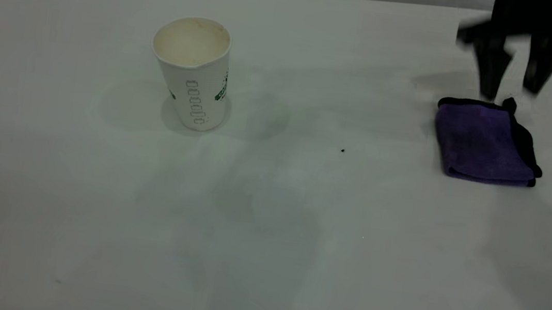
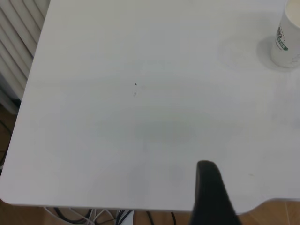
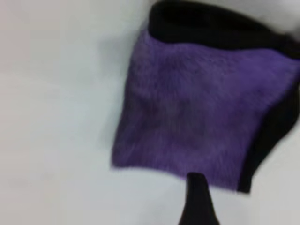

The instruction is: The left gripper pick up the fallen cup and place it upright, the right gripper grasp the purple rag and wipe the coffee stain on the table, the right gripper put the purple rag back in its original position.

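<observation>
Right gripper [image 1: 512, 91] hanging at the far right of the exterior view, black fingers [image 1: 491, 70] spread apart and pointing down, tips slightly blurred. Seen from its own wrist camera as one dark fingertip [image 3: 198, 199] poking into frame. Left gripper outside the exterior view; only a single dark finger [image 2: 212, 194] visible in the left wrist view, so open or closed impossible to judge.
</observation>
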{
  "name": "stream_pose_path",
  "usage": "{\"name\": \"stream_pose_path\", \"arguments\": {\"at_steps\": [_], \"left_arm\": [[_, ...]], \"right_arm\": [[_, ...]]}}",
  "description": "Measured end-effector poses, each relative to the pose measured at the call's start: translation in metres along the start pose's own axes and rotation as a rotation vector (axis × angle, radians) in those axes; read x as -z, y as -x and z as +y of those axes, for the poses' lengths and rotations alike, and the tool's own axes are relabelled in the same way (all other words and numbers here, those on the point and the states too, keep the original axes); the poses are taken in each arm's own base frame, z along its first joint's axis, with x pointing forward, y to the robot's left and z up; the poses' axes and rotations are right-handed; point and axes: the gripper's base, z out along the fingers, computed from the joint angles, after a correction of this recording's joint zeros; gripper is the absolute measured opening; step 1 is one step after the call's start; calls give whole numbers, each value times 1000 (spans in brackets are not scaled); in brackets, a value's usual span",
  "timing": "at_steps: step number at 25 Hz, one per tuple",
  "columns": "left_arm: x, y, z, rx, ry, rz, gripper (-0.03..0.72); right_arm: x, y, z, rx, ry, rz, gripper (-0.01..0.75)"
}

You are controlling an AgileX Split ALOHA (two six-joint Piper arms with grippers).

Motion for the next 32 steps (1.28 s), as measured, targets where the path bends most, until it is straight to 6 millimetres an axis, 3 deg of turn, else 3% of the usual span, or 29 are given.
{"name": "stream_pose_path", "arguments": {"at_steps": [4,7,10,13,16,23,27,32], "left_arm": [[0,0,0,0,0,0,504],[0,0,0,0,0,0,504],[0,0,0,0,0,0,504],[0,0,0,0,0,0,504],[0,0,0,0,0,0,504],[0,0,0,0,0,0,504],[0,0,0,0,0,0,504],[0,0,0,0,0,0,504]], "right_arm": [[76,-11,4,-19,58,-140,578],[128,-30,8,-32,105,-235,568],[168,-65,14,-44,164,-288,549],[199,-116,17,-35,185,-321,531],[206,-171,18,-23,169,-309,522],[184,-290,16,-23,78,-288,520],[166,-333,16,-56,48,-356,520],[139,-370,18,-88,50,-424,520]]}}
